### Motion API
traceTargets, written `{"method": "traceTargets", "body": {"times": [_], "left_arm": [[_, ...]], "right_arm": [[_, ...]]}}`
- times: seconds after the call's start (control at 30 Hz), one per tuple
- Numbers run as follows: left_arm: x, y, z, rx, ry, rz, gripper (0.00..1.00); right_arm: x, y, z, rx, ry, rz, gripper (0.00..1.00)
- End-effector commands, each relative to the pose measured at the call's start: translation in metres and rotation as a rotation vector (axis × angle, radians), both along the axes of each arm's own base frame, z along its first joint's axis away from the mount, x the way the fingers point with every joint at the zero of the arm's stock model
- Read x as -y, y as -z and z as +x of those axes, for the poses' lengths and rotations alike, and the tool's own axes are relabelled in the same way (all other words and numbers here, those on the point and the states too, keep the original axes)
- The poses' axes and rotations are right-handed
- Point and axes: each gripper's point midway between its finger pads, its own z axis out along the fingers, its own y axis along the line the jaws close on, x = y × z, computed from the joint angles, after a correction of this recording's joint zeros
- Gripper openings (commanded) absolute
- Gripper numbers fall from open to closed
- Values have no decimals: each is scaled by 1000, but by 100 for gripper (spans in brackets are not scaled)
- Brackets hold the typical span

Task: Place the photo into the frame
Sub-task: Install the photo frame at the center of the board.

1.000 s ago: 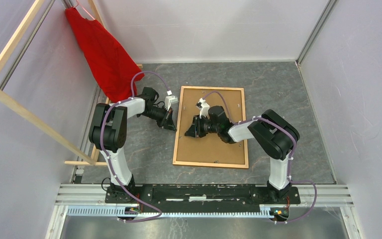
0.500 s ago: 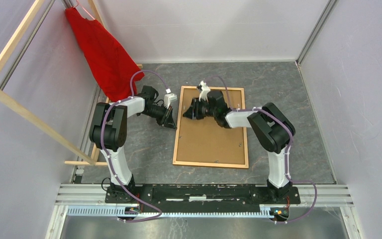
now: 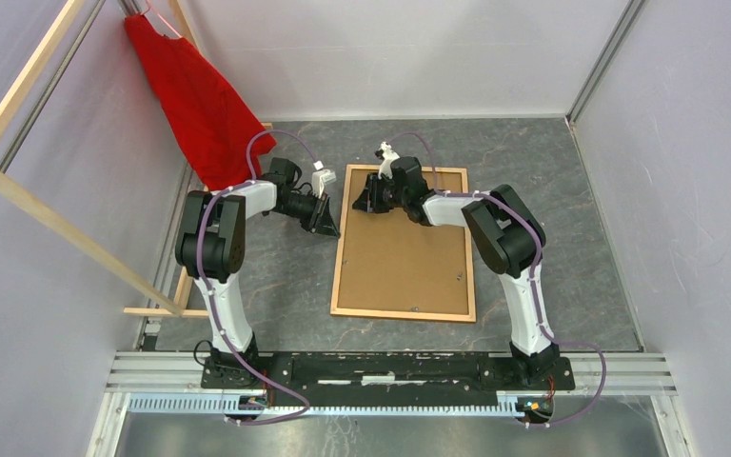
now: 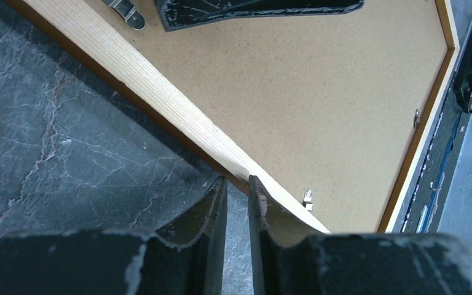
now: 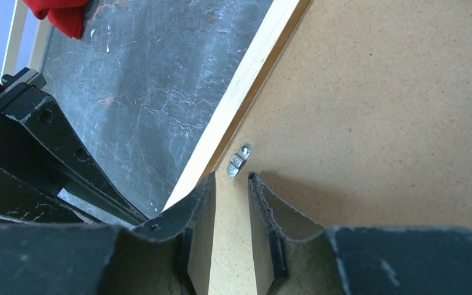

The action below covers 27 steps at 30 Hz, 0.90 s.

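While the grey stone-patterned table (image 3: 571, 209) carries everything, the frame (image 3: 402, 267) lies flat on it, back up. Its plain brown board shows inside a thin wooden rail. The frame lies directly in front of the left gripper (image 4: 236, 183), and it stretches out under and beyond the right gripper (image 5: 232, 179). A red cloth (image 3: 195, 105) hangs by a pale wooden rack (image 3: 48, 217), just to the left of the left gripper's wrist.

The left gripper sits low at the frame's outer edge. Its fingers stand only a narrow slit apart, tips right at the rail, with nothing held between them. The right gripper hovers over the board just inside that same rail, near the frame's far corner. Its fingers are partly open, with nothing between them.

A small metal turn clip (image 5: 238, 160) sits just ahead of the right gripper's tips, on the board beside the rail. Another clip (image 4: 308, 198) shows on the board just past the left gripper's fingertips.
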Motion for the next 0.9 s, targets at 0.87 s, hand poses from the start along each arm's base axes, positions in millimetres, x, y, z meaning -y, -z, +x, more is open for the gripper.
{"method": "traceTargets", "body": {"times": [0.87], "left_arm": [[4, 0, 5, 19, 10, -17, 21]], "right_arm": [[-22, 6, 10, -35, -18, 81, 28]]}}
